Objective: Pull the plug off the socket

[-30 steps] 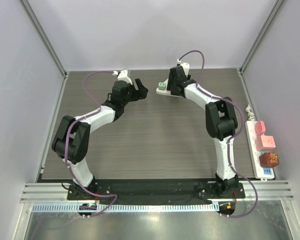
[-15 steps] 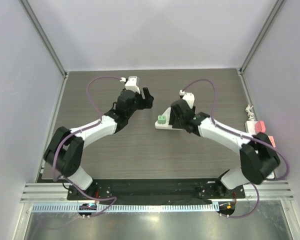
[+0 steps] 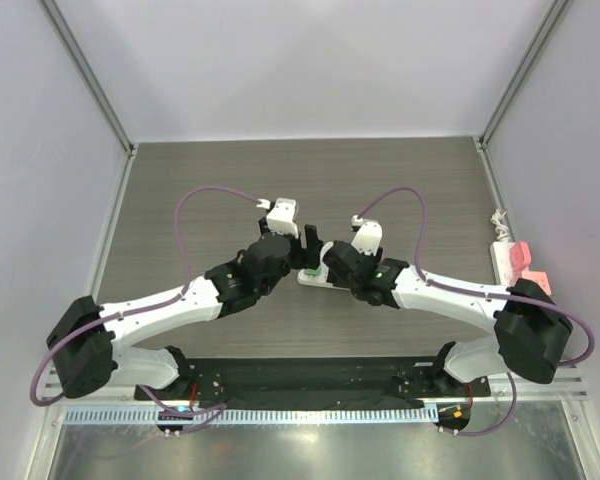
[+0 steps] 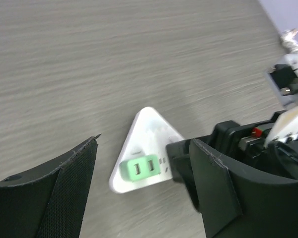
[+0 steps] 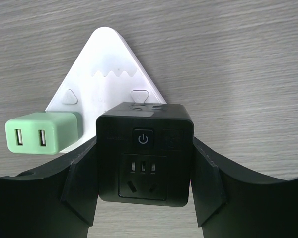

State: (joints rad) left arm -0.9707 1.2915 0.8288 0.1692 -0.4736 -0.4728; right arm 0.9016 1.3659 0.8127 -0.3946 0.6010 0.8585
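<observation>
Arms: two, both reaching in to the middle of the dark wood-grain table [image 3: 200, 180], wrists nearly meeting.
Socket: one white triangular socket [image 5: 109, 64], lying flat on the table between the two wrists.
Plugs on it: two, a green plug [image 5: 42, 133] with two slots on its face and, just beside it, a black plug [image 5: 145, 151] with a power button (both seated in the socket).
Right gripper [image 5: 144, 168]: clamped on the black plug, one finger against each side.
Left gripper [image 4: 144, 153]: jaws spread wide and holding nothing, with the green plug [image 4: 140, 169] and the socket [image 4: 146, 126] seen between them and untouched.
In the way: the right gripper's body crowds the socket on the side next to the left claw's far finger.
Around: one power strip [image 3: 500, 262] at the table's right edge carrying a pink plug [image 3: 520, 253], the rest partly hidden by the right arm's elbow.
</observation>
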